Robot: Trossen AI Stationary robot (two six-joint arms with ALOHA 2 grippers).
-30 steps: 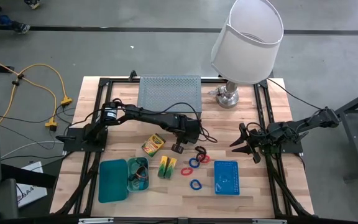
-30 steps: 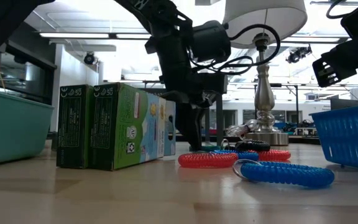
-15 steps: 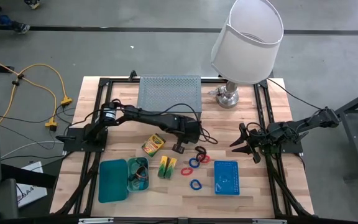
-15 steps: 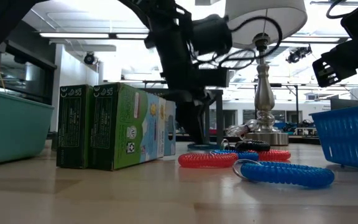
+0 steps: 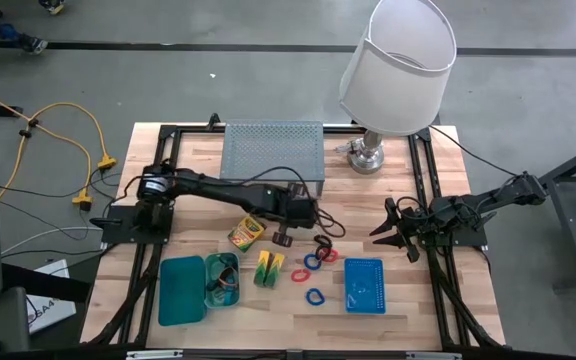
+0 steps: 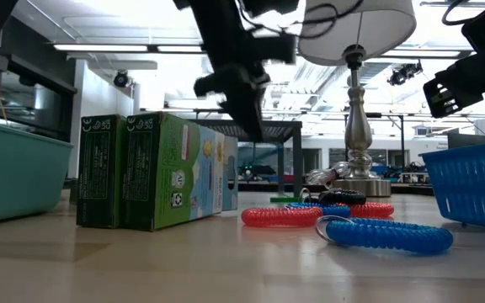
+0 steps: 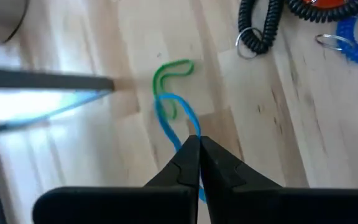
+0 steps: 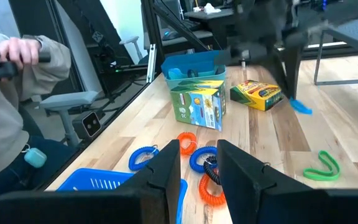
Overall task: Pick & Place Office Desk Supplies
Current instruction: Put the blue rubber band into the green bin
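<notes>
one green band (image 7: pixel 174 73) shows in wrist views; left pincer (image 7: pixel 197 149) seemingly pinches blue.

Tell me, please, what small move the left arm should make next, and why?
Probably carry it toward the teal tray: the left gripper is shut on the blue band, which hangs above the table. The right gripper waits open at the right edge.

Blue band (image 7: pixel 178 121) in the dark tool (image 7: pixel 199 149), green band (image 7: pixel 173 70) on pale wood.
</notes>
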